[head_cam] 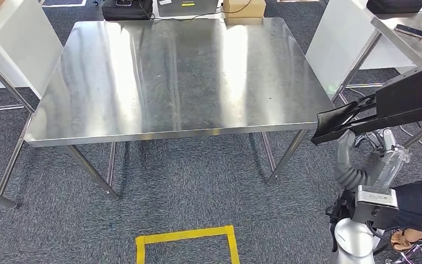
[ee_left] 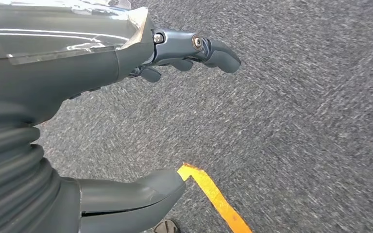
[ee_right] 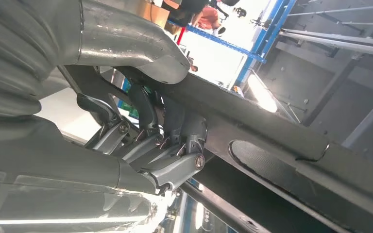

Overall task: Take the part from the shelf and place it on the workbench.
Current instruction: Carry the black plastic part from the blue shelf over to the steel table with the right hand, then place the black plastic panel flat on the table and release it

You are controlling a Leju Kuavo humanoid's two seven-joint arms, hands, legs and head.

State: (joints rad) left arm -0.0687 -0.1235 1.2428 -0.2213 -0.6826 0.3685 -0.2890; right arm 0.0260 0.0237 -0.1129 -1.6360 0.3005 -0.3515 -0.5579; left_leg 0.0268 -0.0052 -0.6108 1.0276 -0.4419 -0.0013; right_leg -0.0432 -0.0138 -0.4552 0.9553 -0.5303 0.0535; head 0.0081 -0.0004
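The part [head_cam: 412,93] is a long, flat black piece held up at the far right of the head view, beside the workbench's right edge and off its top. My right hand [head_cam: 382,151] grips it from underneath. In the right wrist view my right hand [ee_right: 165,145] has its fingers [ee_right: 145,109] curled around the black part [ee_right: 272,141], with the thumb pressed on the other side. The steel workbench [head_cam: 176,77] stands ahead with a bare, shiny top. My left hand [ee_left: 102,68] hangs over grey carpet, fingers apart and holding nothing.
A yellow tape square [head_cam: 187,236] marks the carpet in front of the bench, and the yellow tape [ee_left: 213,194] also lies under my left hand. White panels [head_cam: 346,44] flank the bench on both sides. A black case [head_cam: 126,8] and a cardboard box [head_cam: 244,6] sit beyond its far edge.
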